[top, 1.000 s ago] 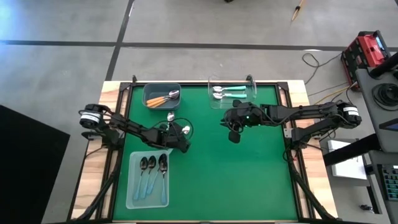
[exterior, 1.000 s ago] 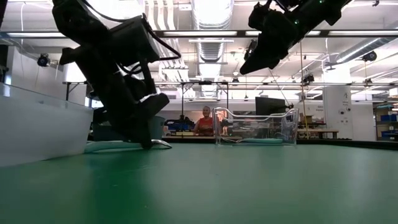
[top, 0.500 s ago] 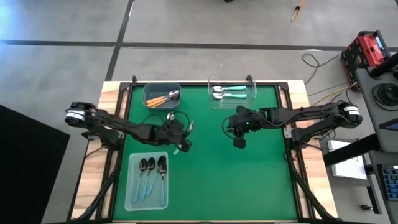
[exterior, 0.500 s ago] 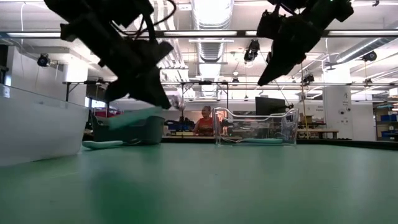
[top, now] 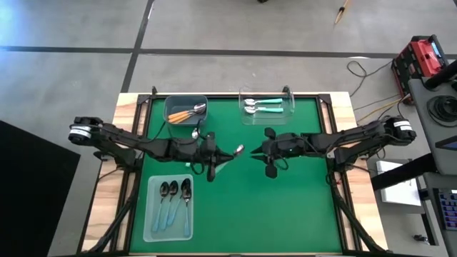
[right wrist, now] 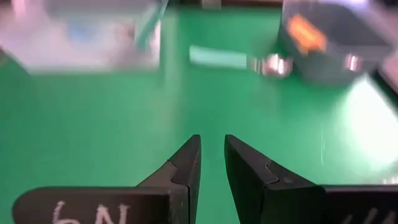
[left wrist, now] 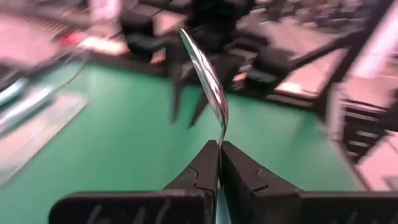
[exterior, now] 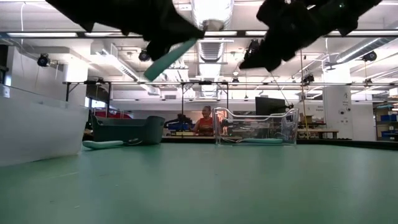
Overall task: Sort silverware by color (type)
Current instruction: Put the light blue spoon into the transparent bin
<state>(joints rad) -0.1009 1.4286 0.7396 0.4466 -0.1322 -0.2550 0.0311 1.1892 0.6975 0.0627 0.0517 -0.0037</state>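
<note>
Green mat point(top: 285, 207) under me, workshop beyond. My left gripper point(left wrist: 219, 163) is clamped shut on a teal-handled spoon point(top: 232, 153), held in the air at the table's centre, bowl toward three o'clock. My right gripper point(right wrist: 211, 155), fingers slightly parted and empty, faces it from three o'clock. Another teal spoon point(right wrist: 239, 60) lies on the mat at eleven, beside the grey bin point(top: 186, 108) holding orange-handled spoons point(top: 187, 113). Clear tray point(top: 268, 106) at twelve; dark-bowled spoons point(top: 175, 191) at seven.

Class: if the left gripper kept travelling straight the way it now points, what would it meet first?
Probably the right gripper. The left gripper, shut on a teal-handled spoon, points across the table at it, seemingly at similar height; depth is uncertain.
</note>
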